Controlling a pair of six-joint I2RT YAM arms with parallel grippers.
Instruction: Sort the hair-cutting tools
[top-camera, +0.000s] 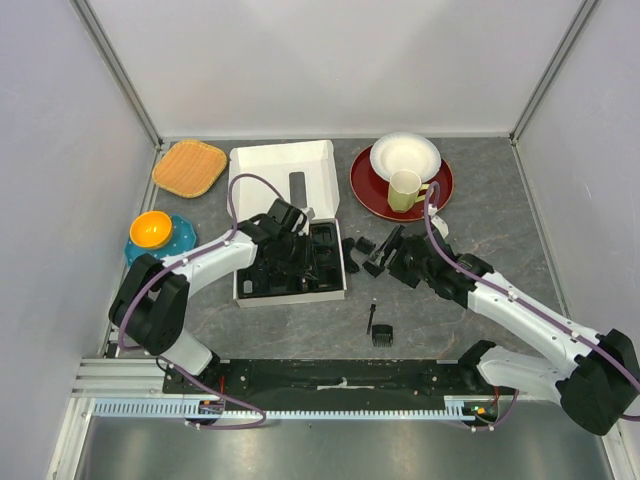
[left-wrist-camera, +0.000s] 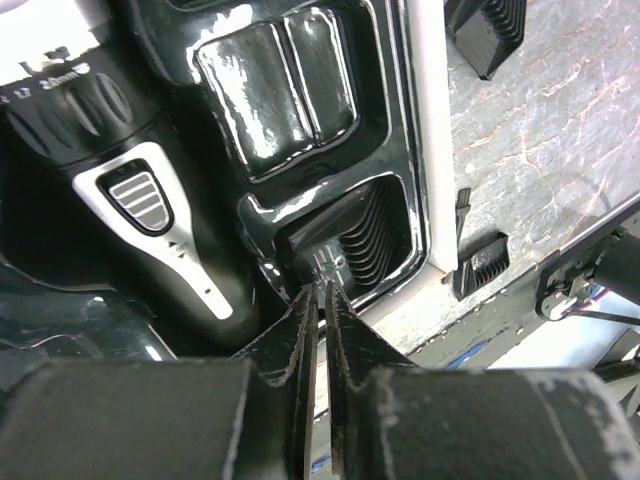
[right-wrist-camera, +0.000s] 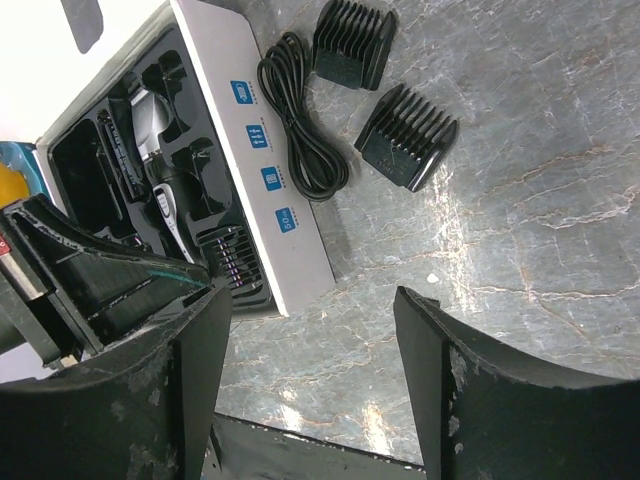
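**A:** Where are the tools and the arms?

**B:** The left gripper (left-wrist-camera: 322, 292) has its jaws all but pressed together, with nothing visible between them. Its tips sit at the rim of a ribbed black plastic comb attachment (left-wrist-camera: 365, 240), which is seated in the near right corner pocket of the glossy black moulded tray (left-wrist-camera: 270, 90). The black and silver electric hair clipper (left-wrist-camera: 140, 190) lies in the pocket alongside.

**A:** And the other arm?

**B:** The right gripper (right-wrist-camera: 308, 295) hangs wide open and empty over the grey marbled table (right-wrist-camera: 540, 230), near the right edge of the white cardboard box (right-wrist-camera: 250, 140). Two loose black combs (right-wrist-camera: 408, 135) lie beyond a coiled black cable (right-wrist-camera: 300, 120).

**A:** What could go wrong?

**B:** I'd judge the closed tips could catch the comb's ribs and flip it out of its pocket, or press down and skid the box (that tray looks slick). Reaching for the loose combs, the right fingers might hook the cable.

**A:** Any writing?

**B:** "20mm" on the clipper's dial. One blue label (right-wrist-camera: 285, 218) seems to read "50 min"; the others are too small.
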